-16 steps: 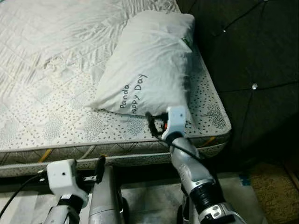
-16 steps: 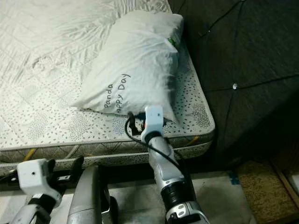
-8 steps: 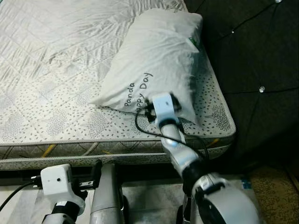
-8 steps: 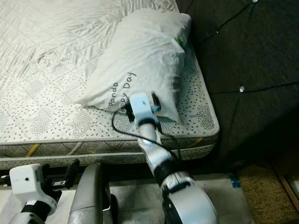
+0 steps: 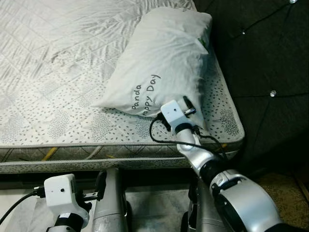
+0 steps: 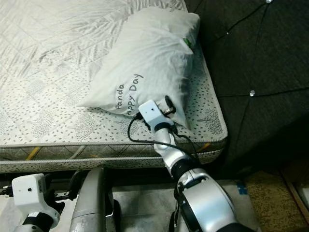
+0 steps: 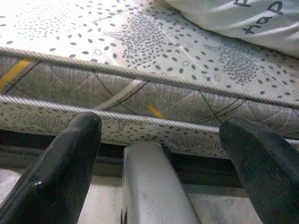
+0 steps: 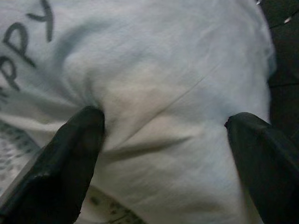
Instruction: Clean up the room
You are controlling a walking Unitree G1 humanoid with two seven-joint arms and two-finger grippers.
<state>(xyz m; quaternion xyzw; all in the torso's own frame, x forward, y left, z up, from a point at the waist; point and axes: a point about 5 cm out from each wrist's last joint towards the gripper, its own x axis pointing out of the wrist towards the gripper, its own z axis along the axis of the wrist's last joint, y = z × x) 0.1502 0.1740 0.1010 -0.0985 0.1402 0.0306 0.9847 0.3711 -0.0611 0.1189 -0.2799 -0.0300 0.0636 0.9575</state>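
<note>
Bare quilted mattress [image 5: 58,63] takes up most of the scene, with a dark tufted headboard [image 5: 260,63] running along its right side. White pillow [image 5: 159,63] with "Panda Happy Day" lettering lies on the mattress by the headboard, near corner close to the edge. Right hand [image 8: 163,135] is pushed into that corner, fingers [image 8: 70,154] spread wide with cloth bulging between them. Left hand [image 7: 159,158] sits low by the mattress side, fingers apart, holding nothing.
</note>
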